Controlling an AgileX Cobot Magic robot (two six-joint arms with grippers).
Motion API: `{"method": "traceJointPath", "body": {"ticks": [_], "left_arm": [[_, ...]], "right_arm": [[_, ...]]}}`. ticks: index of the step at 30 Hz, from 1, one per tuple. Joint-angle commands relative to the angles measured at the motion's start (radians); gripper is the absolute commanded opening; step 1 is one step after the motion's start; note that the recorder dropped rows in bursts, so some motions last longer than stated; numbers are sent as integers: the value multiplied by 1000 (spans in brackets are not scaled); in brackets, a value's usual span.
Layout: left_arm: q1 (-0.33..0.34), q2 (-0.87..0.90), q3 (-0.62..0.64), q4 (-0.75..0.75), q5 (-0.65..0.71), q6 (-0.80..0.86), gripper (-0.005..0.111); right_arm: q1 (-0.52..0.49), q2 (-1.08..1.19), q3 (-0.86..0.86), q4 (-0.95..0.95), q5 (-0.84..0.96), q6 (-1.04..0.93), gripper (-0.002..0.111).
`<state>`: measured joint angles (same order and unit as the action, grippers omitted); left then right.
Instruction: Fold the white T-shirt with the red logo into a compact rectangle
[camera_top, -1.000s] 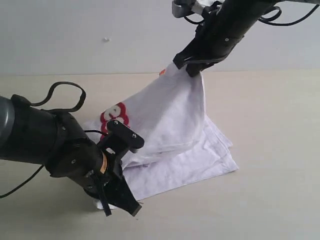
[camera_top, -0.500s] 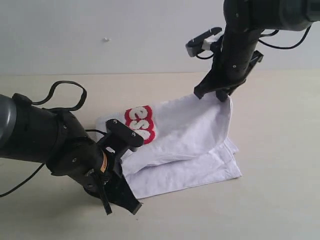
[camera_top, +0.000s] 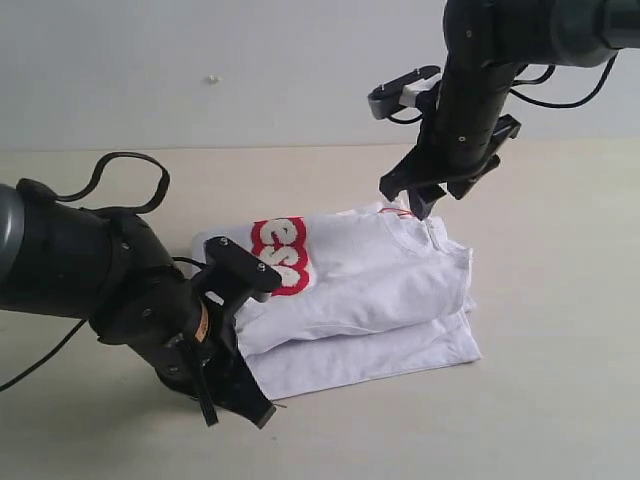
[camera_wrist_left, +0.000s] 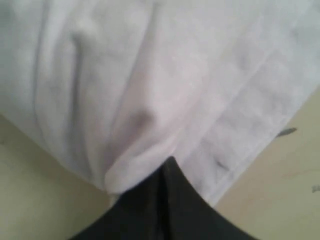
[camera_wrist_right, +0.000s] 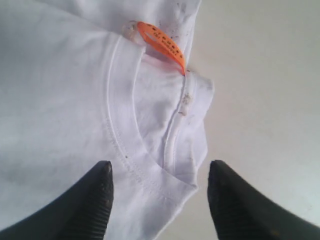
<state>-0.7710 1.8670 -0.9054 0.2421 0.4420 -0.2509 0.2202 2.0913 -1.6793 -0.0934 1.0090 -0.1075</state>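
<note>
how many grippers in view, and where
2. The left gripper, low on the exterior view's left, is shut by an edge of the white T-shirt; the right gripper hangs open over the collar near the orange tag.

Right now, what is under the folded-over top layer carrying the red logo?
Lower layers of the white T-shirt show as stacked edges below the red logo layer, along the near and right sides, resting on the table. How they lie further in is covered.
</note>
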Motion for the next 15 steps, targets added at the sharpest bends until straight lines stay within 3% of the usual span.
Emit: {"method": "traceJointPath", "body": {"ticks": [1,7,15], "left_arm": [[5,-23,-1,9,10,-14,0],[14,-107,-1,16,-12,-18,0],[136,-200,-1,16,-8,-102,0]], "right_arm": [[0,-31,-12,48,8,4,56],[0,-18,15,239,74,-117,50],[2,-7,124,358,39,-188,41]]}}
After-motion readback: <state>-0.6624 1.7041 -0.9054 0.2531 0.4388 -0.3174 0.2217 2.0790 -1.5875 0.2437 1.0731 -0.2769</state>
